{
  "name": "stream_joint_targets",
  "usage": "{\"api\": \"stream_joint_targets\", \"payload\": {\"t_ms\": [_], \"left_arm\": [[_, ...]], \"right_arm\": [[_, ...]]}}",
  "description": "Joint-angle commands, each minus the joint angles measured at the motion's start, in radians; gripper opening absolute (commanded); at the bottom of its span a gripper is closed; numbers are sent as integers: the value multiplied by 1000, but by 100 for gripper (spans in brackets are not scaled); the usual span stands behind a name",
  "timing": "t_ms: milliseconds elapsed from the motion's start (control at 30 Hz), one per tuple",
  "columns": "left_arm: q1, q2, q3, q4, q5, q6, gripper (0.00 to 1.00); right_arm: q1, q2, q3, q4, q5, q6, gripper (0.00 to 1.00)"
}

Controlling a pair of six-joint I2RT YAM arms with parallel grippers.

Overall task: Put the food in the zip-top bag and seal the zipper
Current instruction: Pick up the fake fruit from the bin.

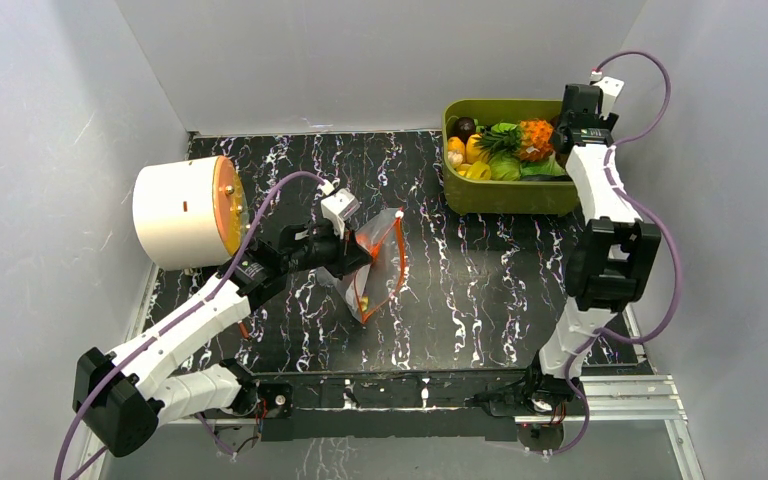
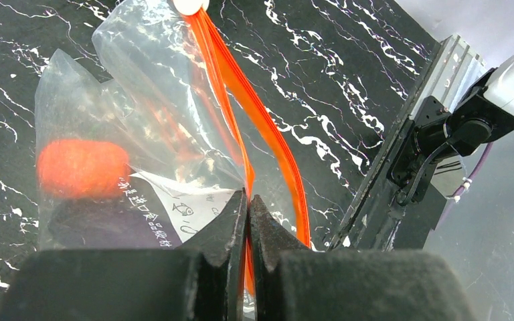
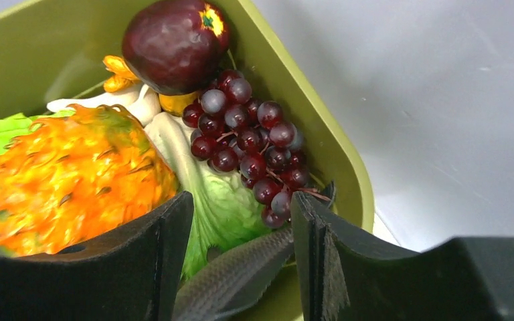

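Black marbled table [image 1: 480,290], seen from above: the left gripper [image 1: 348,252] holds the bag [image 1: 385,262] left of centre, with the bag's orange mouth edge on its right side. A white drum [image 1: 182,212] stands just beside the left arm at the table's left edge. The bin [image 1: 505,195] sits in the far right corner, well apart from the bag, its right end near the side wall [image 1: 730,200]. The right gripper [image 1: 572,128] hangs over that end, between the pineapple [image 1: 535,140] and the wall.

Left wrist: the fingers [image 2: 227,227] are pressed together on the zipper [image 2: 258,117], pinching one orange strip. The other strip bows away to the right, so the mouth gapes. Inside the bag an orange-red piece [image 2: 82,167] lies at the left edge. A dark shape under it is too blurred to name.

Right wrist: the jaws stand spread, gripping nothing. Grapes [image 3: 247,144] lie along the bin's rim, their lowest beads just beside the right finger [image 3: 314,247]. The maroon fruit [image 3: 174,43] rests at the far end, touching the grapes. The pineapple fills the left side against the left finger, and lettuce [image 3: 214,194] lies between it and the grapes.
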Motion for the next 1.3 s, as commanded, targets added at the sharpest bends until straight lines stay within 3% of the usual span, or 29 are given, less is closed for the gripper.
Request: {"api": "stream_joint_targets", "payload": {"t_ms": [0,500,700,967,1133,1267], "left_arm": [[-3,-9,3,13,19,4,0],[-3,8,11,7,17,18,0],[-3,19,7,27,67,11,0],[-3,17,5,35,65,10,0],[-3,21,4,42,68,10,0],[-3,27,3,40,65,7,0]], "right_arm": [[-25,67,91,16,-54,-1,53],[-46,199,143,20,-5,13,53],[-48,259,225,4,50,-1,70],[-50,331,257,-16,53,-20,77],[-55,371,284,-35,46,-22,74],[-59,375,293,-40,23,-26,61]]}}
